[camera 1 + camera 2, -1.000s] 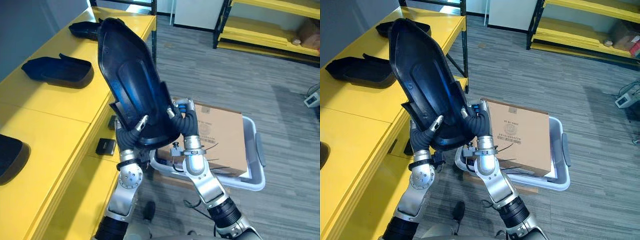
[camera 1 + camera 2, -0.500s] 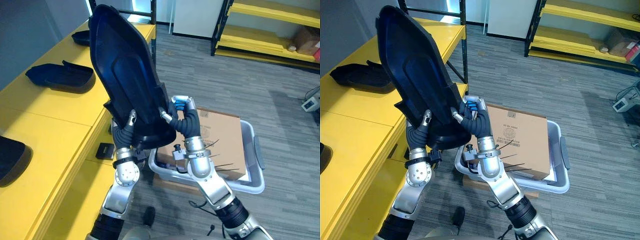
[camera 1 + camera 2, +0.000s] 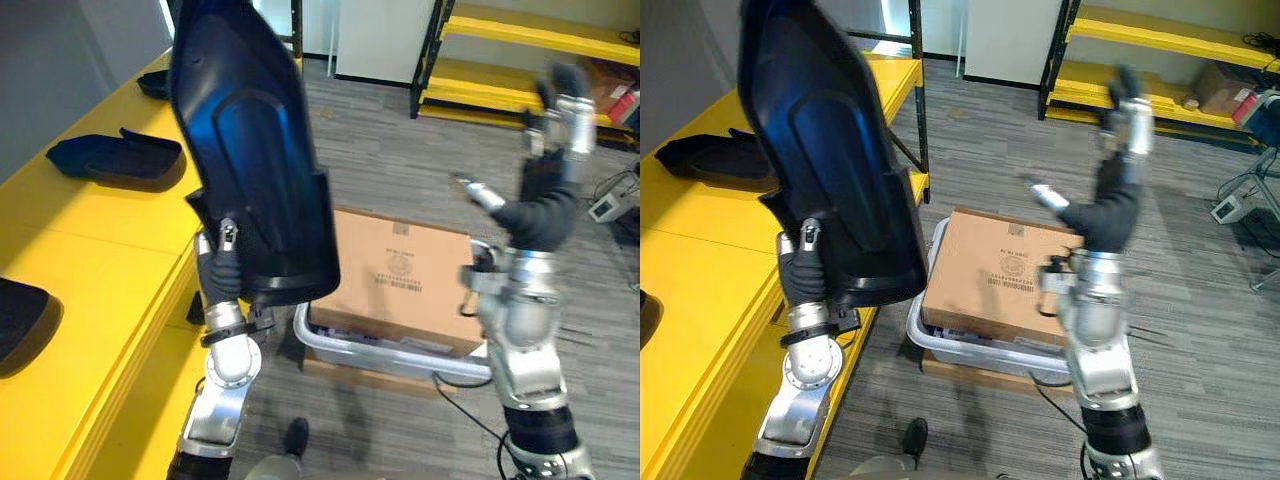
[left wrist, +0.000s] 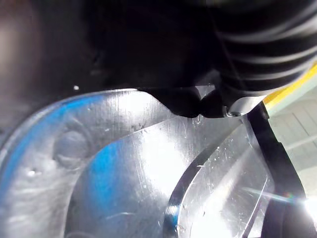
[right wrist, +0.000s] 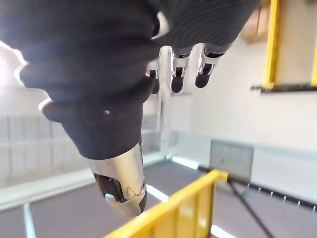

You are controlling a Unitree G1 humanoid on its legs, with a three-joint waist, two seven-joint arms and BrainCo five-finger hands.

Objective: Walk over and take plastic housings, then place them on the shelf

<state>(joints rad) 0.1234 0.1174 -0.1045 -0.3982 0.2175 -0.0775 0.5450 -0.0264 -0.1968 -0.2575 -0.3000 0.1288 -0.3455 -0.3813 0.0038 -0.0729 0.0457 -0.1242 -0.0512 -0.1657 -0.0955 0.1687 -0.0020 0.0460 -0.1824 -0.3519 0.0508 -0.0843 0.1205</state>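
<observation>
Above the edge of the yellow shelf, the plastic housing stands almost upright, gripped at its lower rim by the left hand. Its fingers are clamped on the shell: one lies across the front face, the others probably curl behind it, though they are hidden. The right hand is raised well apart, fingers straight and spread, holding nothing.

With so long a part hanging off one low grip, it will likely lever about the wrist, so I would bring the free hand under the upper end, tip it flat and set it on the bare stretch between two of the housings already lying there.

It is a glossy black moulding, tapered, with a raised centre panel and a stepped side; up close the sheen shows fine scuffs. Smooth seamed boards make the shelf; on the floor a matt cardboard box sits in a round-rimmed grey tub
</observation>
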